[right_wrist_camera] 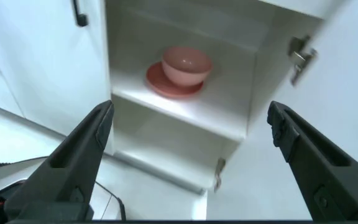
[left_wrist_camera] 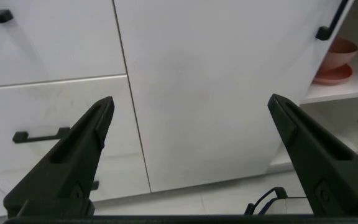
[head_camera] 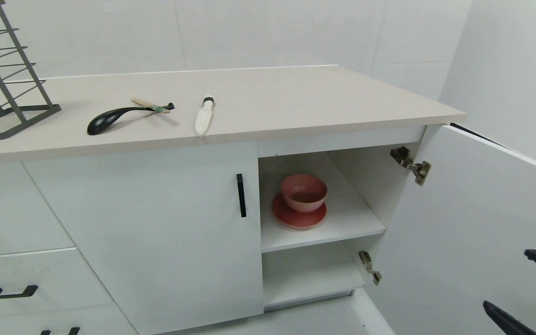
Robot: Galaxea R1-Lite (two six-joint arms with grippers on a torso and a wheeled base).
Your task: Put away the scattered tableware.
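On the beige countertop (head_camera: 296, 97) lie a black ladle (head_camera: 110, 117), a pair of wooden chopsticks (head_camera: 149, 105) across its handle, and a white sheathed knife (head_camera: 204, 116) near the front edge. A pink bowl (head_camera: 304, 191) sits on a red plate (head_camera: 298, 217) on the open cupboard's upper shelf; my right wrist view shows the same bowl (right_wrist_camera: 187, 64) and plate (right_wrist_camera: 160, 84). My right gripper (head_camera: 505, 278) (right_wrist_camera: 190, 107) hangs open and empty in front of the open door, low at the right. My left gripper (left_wrist_camera: 191, 102) is open and empty, facing the shut door.
The cupboard's right door (head_camera: 472, 223) stands swung open toward me. The left door (head_camera: 156, 232) with a black handle is shut, with drawers (head_camera: 12, 293) to its left. A dark wire rack (head_camera: 3, 79) stands on the counter's left end. The lower shelf (head_camera: 310, 274) is bare.
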